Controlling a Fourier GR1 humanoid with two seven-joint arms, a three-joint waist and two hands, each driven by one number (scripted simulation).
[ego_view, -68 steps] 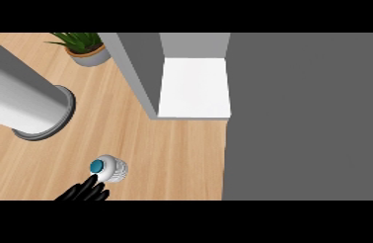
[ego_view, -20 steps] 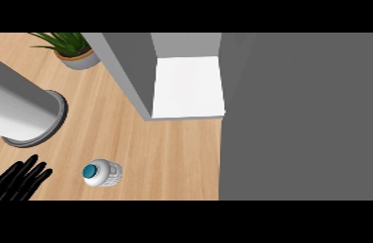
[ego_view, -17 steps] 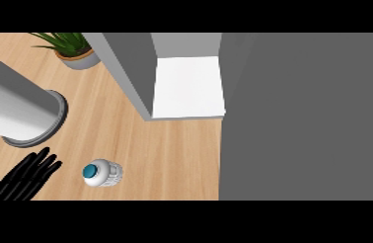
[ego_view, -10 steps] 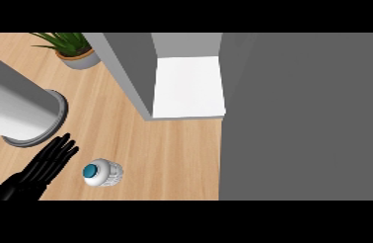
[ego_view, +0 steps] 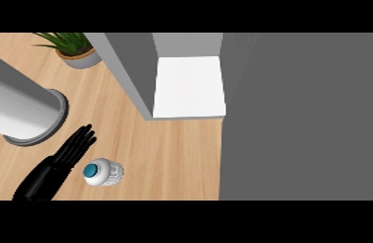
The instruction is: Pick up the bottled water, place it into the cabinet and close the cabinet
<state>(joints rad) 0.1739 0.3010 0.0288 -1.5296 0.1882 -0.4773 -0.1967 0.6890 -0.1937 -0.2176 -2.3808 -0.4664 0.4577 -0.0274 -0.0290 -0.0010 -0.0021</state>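
left hand at 7 o'clock, cut off below, fingers straight | bottle at its 3 o'clock, whole bottle visible, contact unclear

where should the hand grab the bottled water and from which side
The bottled water stands upright, teal cap toward the camera, so a sideways wrap round its ribbed body below the cap probably suits best. Come from its left: the left hand lies open right beside it there, fingers straight.
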